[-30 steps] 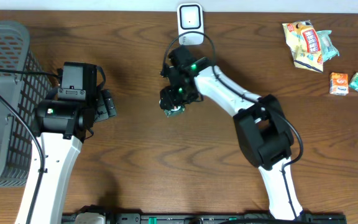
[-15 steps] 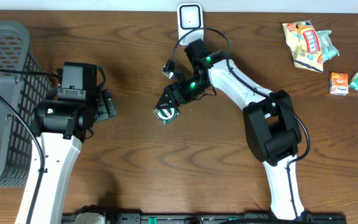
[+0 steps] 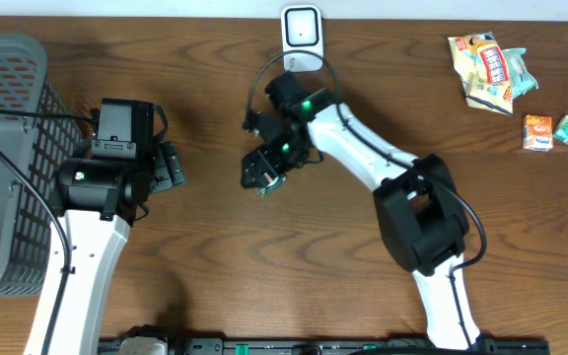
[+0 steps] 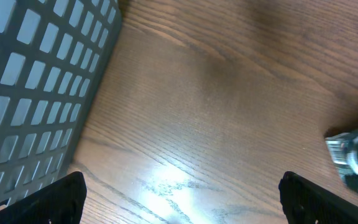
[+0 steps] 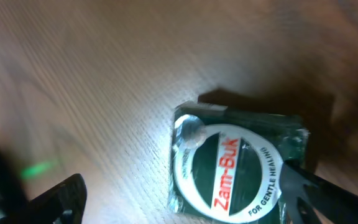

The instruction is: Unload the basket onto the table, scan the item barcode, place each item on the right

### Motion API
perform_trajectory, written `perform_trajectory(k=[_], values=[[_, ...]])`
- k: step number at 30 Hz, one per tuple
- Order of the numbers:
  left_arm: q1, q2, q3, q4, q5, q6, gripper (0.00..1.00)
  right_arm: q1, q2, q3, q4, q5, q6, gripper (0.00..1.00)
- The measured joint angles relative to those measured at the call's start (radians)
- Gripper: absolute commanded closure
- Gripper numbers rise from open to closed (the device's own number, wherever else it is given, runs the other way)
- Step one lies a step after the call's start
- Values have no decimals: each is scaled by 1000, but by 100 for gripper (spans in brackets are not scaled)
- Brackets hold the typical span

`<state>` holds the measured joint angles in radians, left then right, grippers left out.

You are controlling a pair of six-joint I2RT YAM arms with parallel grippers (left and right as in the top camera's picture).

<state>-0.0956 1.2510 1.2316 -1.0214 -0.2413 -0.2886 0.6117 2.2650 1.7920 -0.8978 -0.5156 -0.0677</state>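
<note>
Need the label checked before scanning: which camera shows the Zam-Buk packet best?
Right wrist view: the Zam-Buk packet fills the frame, label up and readable. Overhead, the right gripper hides most of it. The left wrist view catches only a blurred piece at its right edge.

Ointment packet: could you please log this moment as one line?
ointment packet: on table | right claw: open above it | left claw: open, empty, beside basket

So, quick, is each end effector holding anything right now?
Left end effector: open, holding nothing.
Right end effector: open above the round green-and-white Zam-Buk tin, not gripping it.
</note>
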Motion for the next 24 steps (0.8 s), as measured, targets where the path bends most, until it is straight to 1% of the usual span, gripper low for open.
perform_trajectory(k=[5,10,15,16,24], values=[[0,0,0,0,0,0,2,75,-9,6,-15,180,-44,1],[0,0,0,0,0,0,2,120,-10,8,-17,314,-42,1],[0,0,0,0,0,0,2,121,-10,11,-35,394,-11,2],[0,0,0,0,0,0,2,118,-10,11,-37,405,-5,1],[0,0,0,0,0,0,2,112,-10,11,-48,439,23,1]])
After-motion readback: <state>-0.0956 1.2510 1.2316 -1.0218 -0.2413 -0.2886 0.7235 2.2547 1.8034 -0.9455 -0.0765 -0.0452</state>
